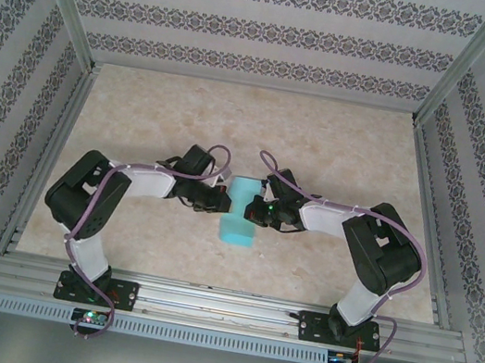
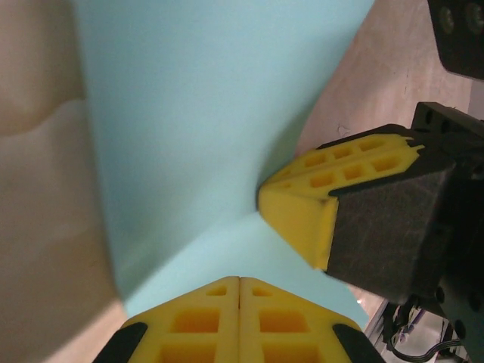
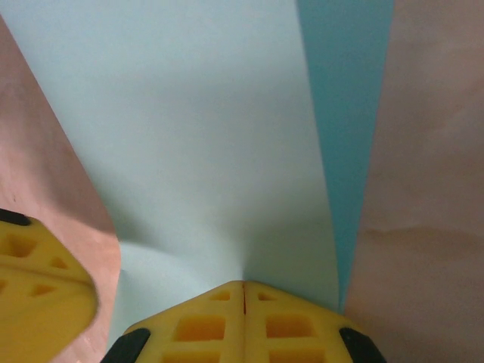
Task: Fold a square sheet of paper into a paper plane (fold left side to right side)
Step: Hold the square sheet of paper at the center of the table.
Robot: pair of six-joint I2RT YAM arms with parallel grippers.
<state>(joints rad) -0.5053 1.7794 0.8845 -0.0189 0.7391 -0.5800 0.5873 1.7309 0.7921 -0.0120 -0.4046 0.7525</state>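
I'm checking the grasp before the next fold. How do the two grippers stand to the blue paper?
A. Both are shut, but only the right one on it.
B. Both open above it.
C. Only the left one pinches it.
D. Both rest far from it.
A: the left gripper and the right gripper each have jaws shut, with the square sheet of paper puckering into the right one only.

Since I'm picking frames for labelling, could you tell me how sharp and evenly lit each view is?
Top view: sharp, even light on the paper. Left wrist: paper soft, right claw crisper. Right wrist: paper soft, darker strip on its right.
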